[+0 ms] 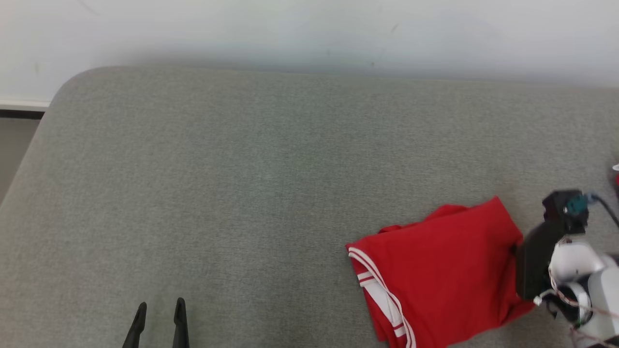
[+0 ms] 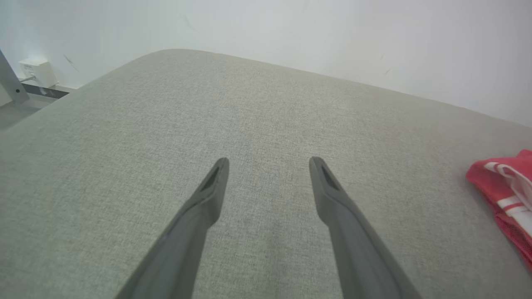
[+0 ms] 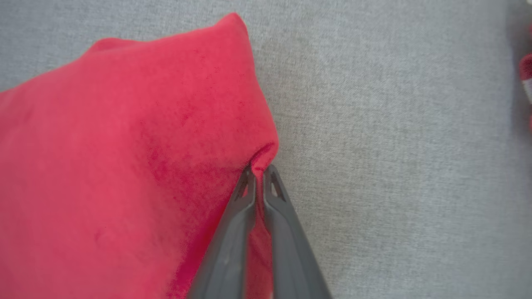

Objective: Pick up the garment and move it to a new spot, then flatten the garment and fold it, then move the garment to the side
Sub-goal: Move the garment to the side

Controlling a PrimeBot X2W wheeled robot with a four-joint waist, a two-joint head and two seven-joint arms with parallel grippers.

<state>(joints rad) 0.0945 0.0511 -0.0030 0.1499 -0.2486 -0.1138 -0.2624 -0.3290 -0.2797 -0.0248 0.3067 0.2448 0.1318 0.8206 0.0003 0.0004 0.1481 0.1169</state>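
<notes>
Red cloth, the garment (image 1: 435, 270), lay folded at the lower right of the head view on the grey fabric-covered worktop (image 1: 242, 193), its white-striped edge turned toward the frame's left; the right gripper (image 3: 258, 170) was pinched closed on the garment's right-hand edge, a nub of red fabric bunched just above its fingertips in the right wrist view; the left gripper (image 1: 159, 307) stood at the lower left, well apart from the garment, its fingers spread wide over bare fabric, holding nothing; a pale wall (image 1: 290, 29) ran along the top.
</notes>
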